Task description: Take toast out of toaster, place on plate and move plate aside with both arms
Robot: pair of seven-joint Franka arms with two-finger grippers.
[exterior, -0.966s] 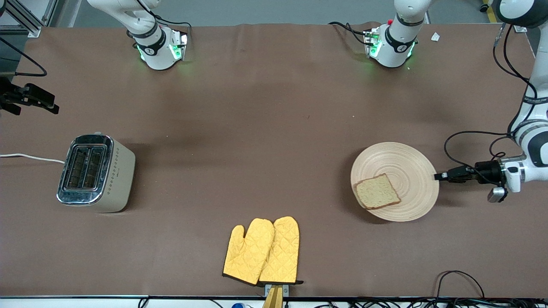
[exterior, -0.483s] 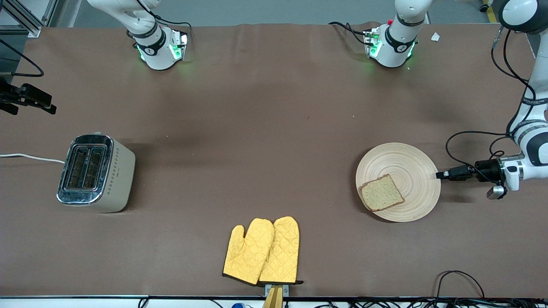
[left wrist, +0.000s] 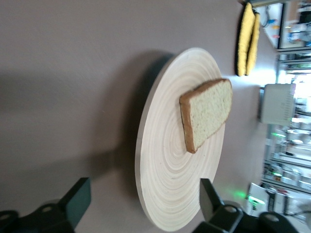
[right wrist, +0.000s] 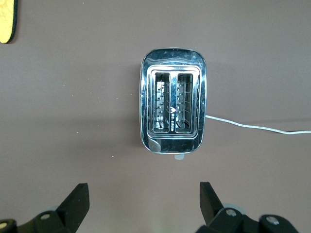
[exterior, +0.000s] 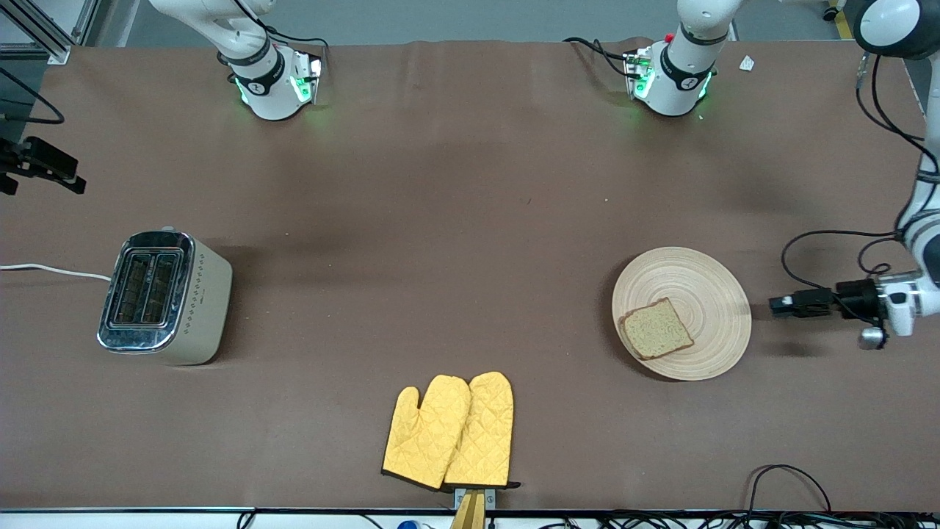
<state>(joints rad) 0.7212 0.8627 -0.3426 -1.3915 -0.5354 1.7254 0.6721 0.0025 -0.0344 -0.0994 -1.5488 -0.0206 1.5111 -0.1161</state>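
Note:
The round pale wooden plate (exterior: 705,294) lies flat on the brown table toward the left arm's end. The toast (exterior: 656,328) lies on the part of the plate nearer the front camera. My left gripper (exterior: 777,303) is low beside the plate's rim, a small gap from it, open and empty. In the left wrist view its fingers (left wrist: 77,196) stand wide apart before the plate's edge (left wrist: 165,194), with the toast (left wrist: 209,114) on the plate. My right gripper (exterior: 42,176) is open and empty, up over the table's end, above the toaster (right wrist: 173,113).
The silver toaster (exterior: 165,297) with two empty slots stands toward the right arm's end, its white cord (exterior: 51,270) running off the table. A pair of yellow oven mitts (exterior: 452,430) lies at the table's front edge. Black cables (exterior: 830,242) hang from the left arm.
My left gripper dragged the plate a little toward the left arm's end, let go of its rim and drew back. The right gripper drifted slightly toward the table's end.

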